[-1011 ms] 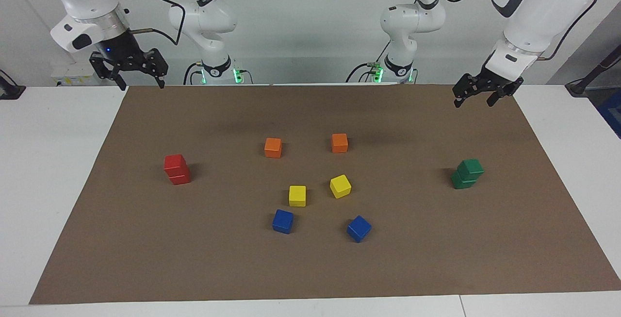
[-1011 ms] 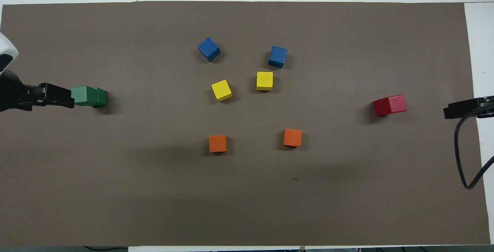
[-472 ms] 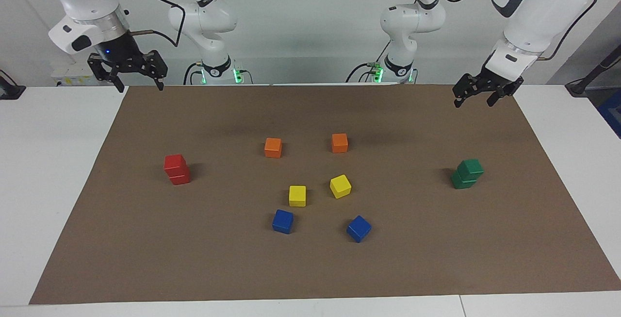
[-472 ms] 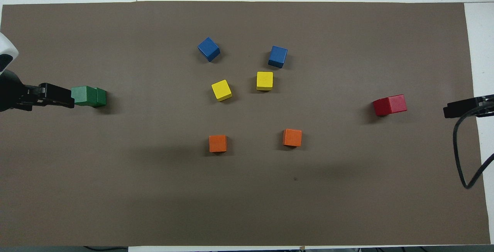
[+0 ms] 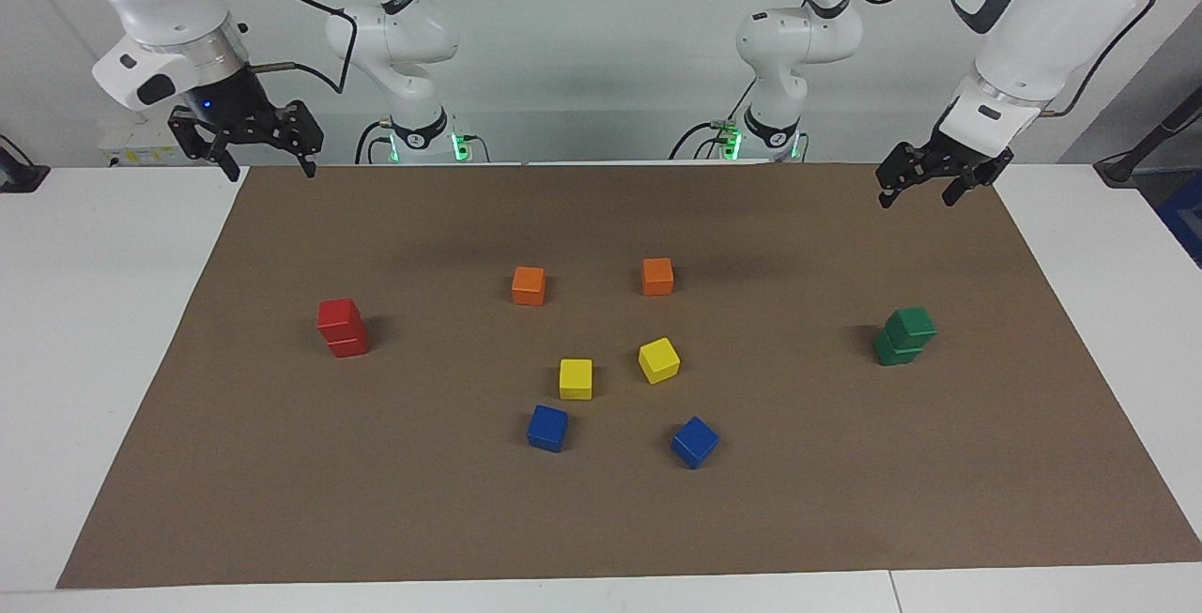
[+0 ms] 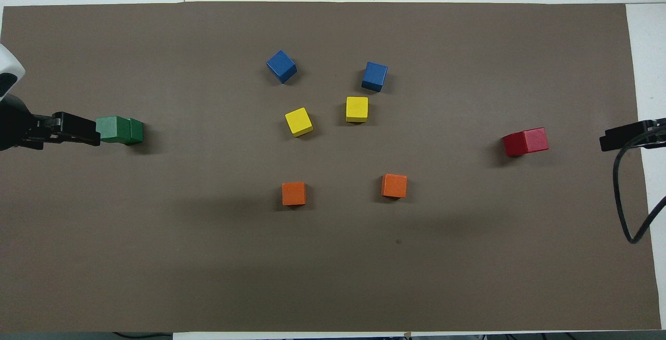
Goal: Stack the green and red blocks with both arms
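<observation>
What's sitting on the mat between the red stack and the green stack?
Between the red stack and the green stack, the facing view shows six loose cubes: two orange cubes, two yellow cubes, and two blue cubes.

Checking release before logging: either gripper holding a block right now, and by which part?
Nothing is held. The left gripper and right gripper are both open and raised; the green stack and red stack stand free on the mat.

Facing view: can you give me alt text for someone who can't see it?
Two red blocks stand stacked toward the right arm's end of a brown mat, two green blocks stacked toward the left arm's end. Orange, yellow and blue cubes lie in pairs between them. The right gripper and left gripper hang raised, fingers open, holding nothing.
</observation>
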{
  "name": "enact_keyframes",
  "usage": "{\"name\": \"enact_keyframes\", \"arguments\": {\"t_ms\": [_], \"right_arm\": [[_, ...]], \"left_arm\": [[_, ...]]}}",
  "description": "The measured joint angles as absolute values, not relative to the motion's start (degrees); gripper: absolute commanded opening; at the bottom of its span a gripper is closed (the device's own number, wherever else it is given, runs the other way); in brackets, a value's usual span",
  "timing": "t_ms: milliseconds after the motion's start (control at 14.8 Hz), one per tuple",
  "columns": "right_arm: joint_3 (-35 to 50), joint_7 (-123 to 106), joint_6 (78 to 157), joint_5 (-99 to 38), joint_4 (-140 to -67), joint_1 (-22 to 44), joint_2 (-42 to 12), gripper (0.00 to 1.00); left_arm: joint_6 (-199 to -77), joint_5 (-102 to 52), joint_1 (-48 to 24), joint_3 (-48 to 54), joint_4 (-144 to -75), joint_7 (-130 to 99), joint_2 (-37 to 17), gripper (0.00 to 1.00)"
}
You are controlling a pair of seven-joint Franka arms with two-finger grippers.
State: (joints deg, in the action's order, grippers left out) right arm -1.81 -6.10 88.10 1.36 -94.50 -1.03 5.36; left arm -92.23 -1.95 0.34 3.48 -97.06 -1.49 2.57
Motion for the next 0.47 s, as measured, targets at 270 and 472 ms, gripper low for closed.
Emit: {"name": "enact_keyframes", "arguments": {"t_ms": [270, 472], "right_arm": [[-1.81, -4.14, 88.1, 1.34, -94.46, -1.03, 5.36, 1.0], [-1.81, -3.87, 88.1, 1.34, -94.46, -1.05, 5.36, 1.0]], "left_arm": [[-92.23, -1.95, 0.34, 3.48, -97.06, -1.49, 2.57, 1.0], [-92.23, -1.95, 0.34, 3.48, -97.06, -1.49, 2.57, 1.0]]}}
